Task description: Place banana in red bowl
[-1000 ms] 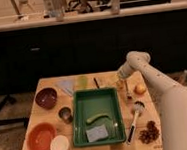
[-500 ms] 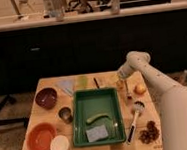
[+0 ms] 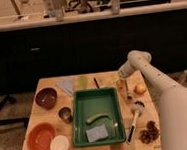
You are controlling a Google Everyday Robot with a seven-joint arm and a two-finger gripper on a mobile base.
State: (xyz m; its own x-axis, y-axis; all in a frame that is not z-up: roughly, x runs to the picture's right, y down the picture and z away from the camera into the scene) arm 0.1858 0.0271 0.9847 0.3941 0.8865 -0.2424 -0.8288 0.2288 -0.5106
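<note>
Banana (image 3: 119, 84) lies in the green tray. My gripper (image 3: 121, 78) hangs beyond it, jaws wide, holding nothing. Next I move over it, drop, pinch it, then carry it to the red bowl (image 3: 41, 140).

three bowls (image 3: 46, 97) – one gripper (image 3: 121, 82) over the table's far right – one green tray (image 3: 80, 122), one cup (image 3: 66, 114).

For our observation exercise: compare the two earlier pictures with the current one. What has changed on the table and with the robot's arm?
Nothing visibly changed. The tool hangs open above the table's far right part, holding nothing, as before. The green tray, red bowl and round fruit lie where they were.
</note>
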